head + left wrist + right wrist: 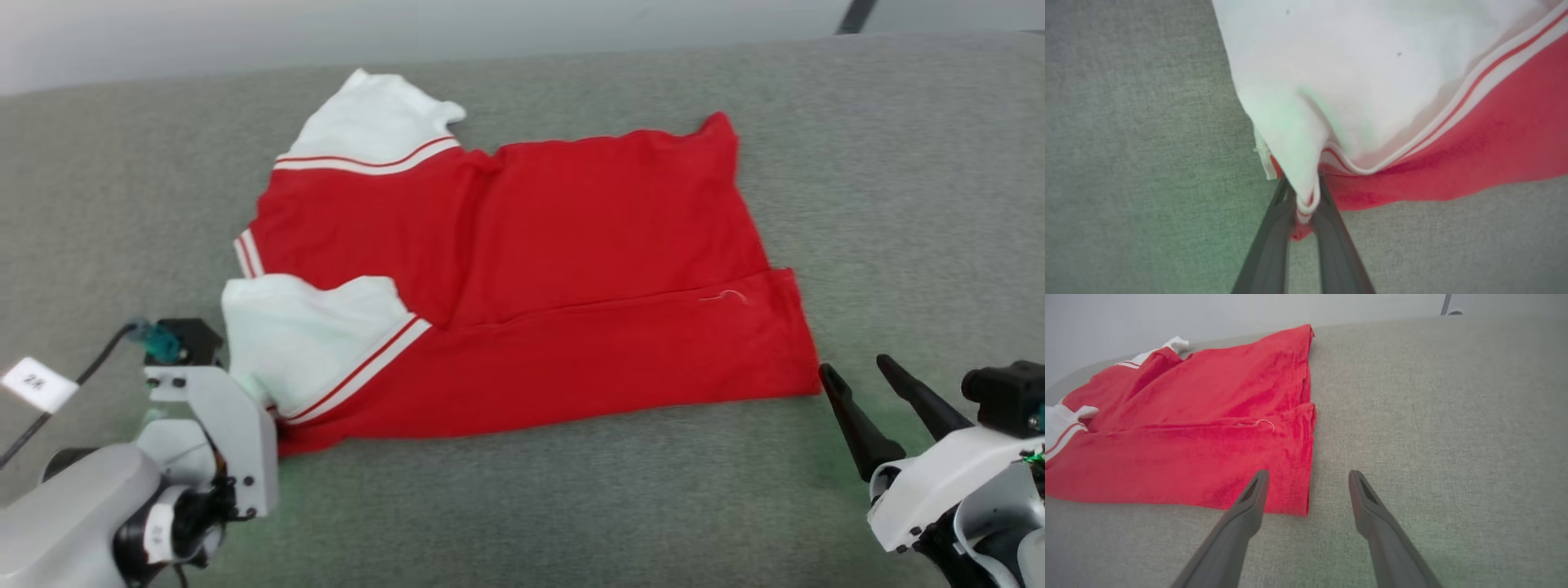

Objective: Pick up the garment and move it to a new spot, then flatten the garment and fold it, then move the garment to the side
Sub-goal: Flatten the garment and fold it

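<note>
Red shirt (571,245) lies partly folded on grey cloth surface (522,506); left gripper (1304,194) pinches near-left white sleeve (1355,73), right gripper (854,365) spread open beside near-right hem.

Our left gripper (1304,190), two long dark fingers below a pale grey-white wrist housing (233,425), is pinched tight on a fold of the red jersey shirt with white sleeves (1372,81) (its tips partly under the cloth). Our right gripper (856,369) sits low at the right, its dark tapered fingers (1249,514) spread wide, holding nothing, angled up and leftward from the white wrist (939,474).
</note>
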Controlling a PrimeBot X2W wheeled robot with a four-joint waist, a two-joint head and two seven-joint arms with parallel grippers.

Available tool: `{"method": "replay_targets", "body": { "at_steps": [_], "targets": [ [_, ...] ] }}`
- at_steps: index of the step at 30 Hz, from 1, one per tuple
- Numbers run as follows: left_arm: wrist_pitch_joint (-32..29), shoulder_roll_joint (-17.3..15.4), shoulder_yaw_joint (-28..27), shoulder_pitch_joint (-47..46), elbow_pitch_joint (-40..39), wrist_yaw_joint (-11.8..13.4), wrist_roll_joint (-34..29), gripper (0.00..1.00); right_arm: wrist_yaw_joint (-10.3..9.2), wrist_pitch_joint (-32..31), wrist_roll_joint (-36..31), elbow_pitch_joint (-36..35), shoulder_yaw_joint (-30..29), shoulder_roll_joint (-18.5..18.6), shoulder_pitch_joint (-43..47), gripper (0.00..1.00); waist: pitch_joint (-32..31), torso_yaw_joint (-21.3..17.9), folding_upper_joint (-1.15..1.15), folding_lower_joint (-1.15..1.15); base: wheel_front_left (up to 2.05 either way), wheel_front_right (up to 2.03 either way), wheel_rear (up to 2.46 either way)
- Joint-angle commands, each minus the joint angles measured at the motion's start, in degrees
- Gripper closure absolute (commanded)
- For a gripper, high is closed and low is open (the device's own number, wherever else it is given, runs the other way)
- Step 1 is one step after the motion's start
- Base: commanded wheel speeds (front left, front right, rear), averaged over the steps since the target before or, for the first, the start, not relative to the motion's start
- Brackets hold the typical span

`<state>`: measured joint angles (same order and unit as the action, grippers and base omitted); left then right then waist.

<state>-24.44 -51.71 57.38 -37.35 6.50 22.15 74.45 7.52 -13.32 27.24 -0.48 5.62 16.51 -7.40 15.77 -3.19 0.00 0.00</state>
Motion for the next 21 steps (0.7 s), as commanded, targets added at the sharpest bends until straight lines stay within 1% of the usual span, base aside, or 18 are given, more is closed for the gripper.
{"method": "replay_targets", "body": {
  "at_steps": [1,8,17,18,19,20,21],
  "targets": [
    [0.00,1.60,0.65,-0.19,-0.09,-0.70,-0.41,1.00,-0.06,-0.92,0.72,0.36,-0.12,0.08,-0.89,0.00,0.80,1.82,0.00,0.00,0.00,0.00,0.00],
    [-0.06,3.83,1.50,-2.11,0.39,-1.76,-1.93,1.00,-0.06,-8.09,1.16,3.64,-0.38,0.74,-3.21,0.00,2.65,5.04,0.00,0.00,0.00,0.00,0.00],
    [0.40,6.45,1.93,-3.51,2.50,-3.20,-2.62,1.00,-0.06,-19.71,1.09,8.15,0.51,0.05,-5.61,0.00,4.05,6.94,0.00,0.00,0.00,0.00,0.00],
    [0.43,6.62,1.91,-3.59,2.83,-3.50,-2.62,1.00,-0.06,-20.57,0.83,8.54,0.23,-0.12,-5.80,0.31,4.07,7.01,0.00,0.00,0.00,0.00,0.00],
    [0.53,6.77,1.95,-3.65,3.14,-3.57,-2.72,1.00,-0.07,-21.25,0.87,8.92,-0.34,-0.54,-6.02,0.83,4.07,7.08,0.00,0.00,0.00,0.00,0.00],
    [0.53,6.97,1.95,-3.65,3.48,-3.78,-2.71,1.00,-0.06,-21.97,1.18,9.08,-0.44,-0.78,-6.39,1.00,4.04,7.15,0.00,0.00,0.00,0.00,0.00],
    [0.64,7.05,1.92,-3.69,3.79,-3.98,-2.63,1.00,-0.06,-22.67,1.25,9.26,-0.60,-0.93,-6.64,1.00,4.01,7.19,0.00,0.00,0.00,0.00,0.00]
  ]
}}
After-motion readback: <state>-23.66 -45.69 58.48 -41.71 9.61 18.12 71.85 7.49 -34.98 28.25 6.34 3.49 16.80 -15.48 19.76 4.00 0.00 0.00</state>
